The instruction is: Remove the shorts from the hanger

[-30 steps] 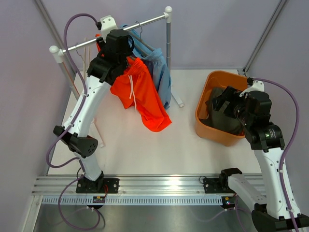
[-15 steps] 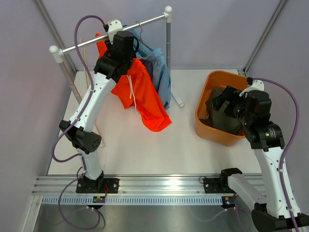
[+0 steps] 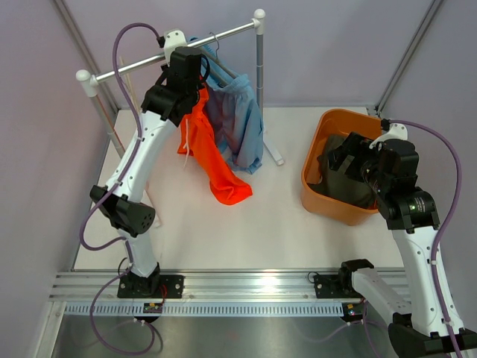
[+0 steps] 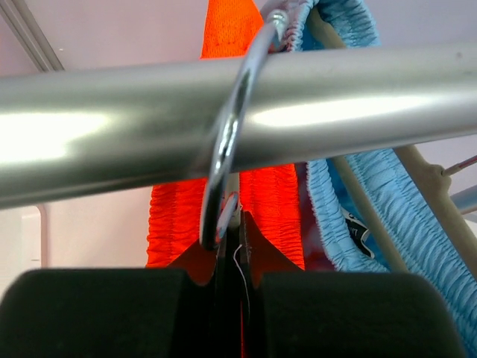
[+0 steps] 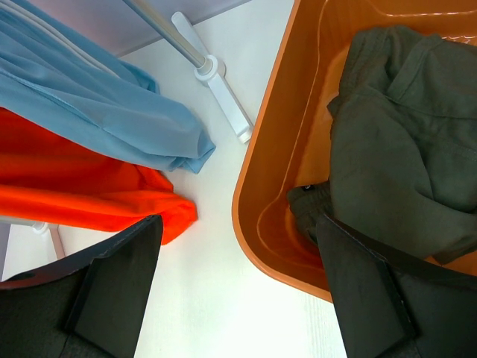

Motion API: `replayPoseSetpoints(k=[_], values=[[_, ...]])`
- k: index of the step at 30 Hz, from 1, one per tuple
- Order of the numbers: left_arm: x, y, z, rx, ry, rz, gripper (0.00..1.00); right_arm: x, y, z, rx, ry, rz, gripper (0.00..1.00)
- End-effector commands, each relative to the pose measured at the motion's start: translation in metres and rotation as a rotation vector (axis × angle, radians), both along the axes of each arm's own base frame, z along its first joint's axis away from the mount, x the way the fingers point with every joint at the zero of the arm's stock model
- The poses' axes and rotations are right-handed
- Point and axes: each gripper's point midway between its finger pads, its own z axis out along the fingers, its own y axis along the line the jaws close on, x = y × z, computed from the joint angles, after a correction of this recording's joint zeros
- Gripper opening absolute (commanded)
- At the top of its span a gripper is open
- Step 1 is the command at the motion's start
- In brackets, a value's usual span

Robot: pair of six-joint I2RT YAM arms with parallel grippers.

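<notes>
The orange shorts [image 3: 216, 160] hang from a hanger whose metal hook [image 4: 227, 142] sits over the rail [image 3: 223, 33]. My left gripper [image 3: 195, 83] is up at the rail, shut on the orange shorts' hanger just under the hook. Its jaws [image 4: 237, 224] are pressed together, with the hanger's neck pinched between them. The light blue shorts [image 3: 240, 130] hang beside them on the right [image 4: 358, 216]. The dark olive shorts [image 3: 346, 183] lie in the orange bin [image 3: 307, 168]. My right gripper [image 5: 238, 220] stands open and empty over the bin's left rim.
The rack's upright post [image 3: 261, 89] and white foot [image 5: 216, 82] stand between the hanging shorts and the bin [image 5: 261, 149]. A second post [image 3: 100, 112] stands at the left. Grey walls close in behind and at both sides.
My left gripper has shut on the orange shorts' hanger. The orange shorts have turned edge-on with their hanger, uncovering more of the blue pair. The right arm has not moved.
</notes>
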Motion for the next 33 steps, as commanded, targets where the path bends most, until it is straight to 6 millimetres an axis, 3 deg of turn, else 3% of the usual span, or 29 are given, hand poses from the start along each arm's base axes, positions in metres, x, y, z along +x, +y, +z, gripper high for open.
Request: replayPoseSetpoints(k=[1,9,14,28,33], values=[[-0.02,0.009,0.058,-0.018,-0.123,-0.036,0.0,0.001,0.001,0.013,-0.003,-0.046,0.014,0.93],[-0.055,0.013,0.117,0.043,-0.248,-0.133,0.0,0.005,0.003,0.014,0.006,-0.048,0.014,0.93],[-0.076,0.014,0.133,0.07,-0.249,-0.2,0.0,0.006,0.002,0.015,0.006,-0.051,0.008,0.93],[-0.122,0.014,0.061,0.12,0.008,-0.341,0.0,0.007,0.002,0.019,0.001,-0.06,0.014,0.94],[-0.147,0.007,0.038,0.126,0.07,-0.413,0.0,0.003,0.012,0.021,0.017,-0.06,0.073,0.94]])
